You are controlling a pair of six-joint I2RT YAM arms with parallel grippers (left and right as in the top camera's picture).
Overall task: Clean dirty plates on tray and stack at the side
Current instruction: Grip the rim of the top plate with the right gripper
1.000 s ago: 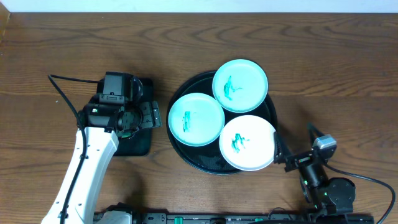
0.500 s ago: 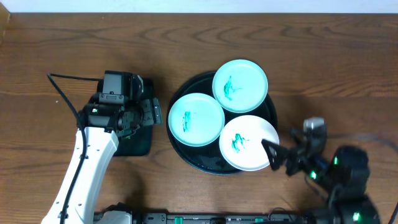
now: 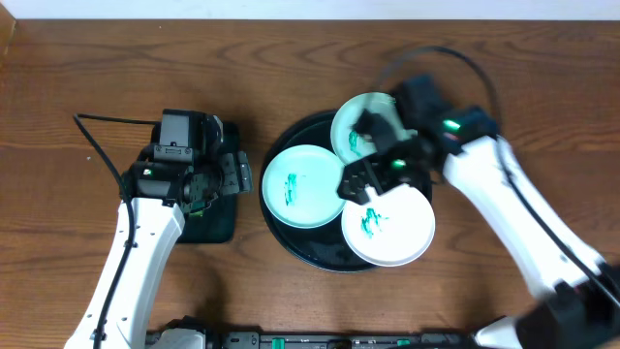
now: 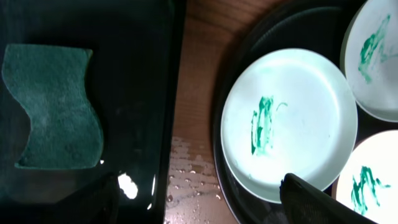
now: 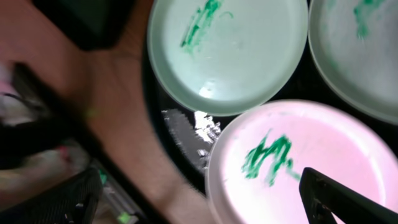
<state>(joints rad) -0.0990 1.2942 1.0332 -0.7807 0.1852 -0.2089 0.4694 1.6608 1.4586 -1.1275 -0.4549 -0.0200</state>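
Overhead: right gripper (image 3: 366,155) wide, empty, over tray (image 3: 291,242) centre. Left gripper (image 3: 231,180) wide, empty, by sponge (image 4: 53,109). Mint plates (image 3: 305,186) at 1 and 9 o'clock, white plate (image 3: 392,228) at 5. Risk: low jaw clips rim, plate skids off.

Overhead: even diffuse light, soft faint shadows on counter (image 3: 97,58). Static stuff is sharp, but right arm (image 3: 513,208) has heavy motion blur w/ ghosted edges. Left wrist cam: sharp, dim over small black tray (image 4: 143,74), one hot specular spot near its bottom edge, wet sheen on counter strip. Right wrist cam: smeared throughout, worst at left. White plate (image 5: 336,143) has pink cast, glare patch on round tray (image 5: 186,134).
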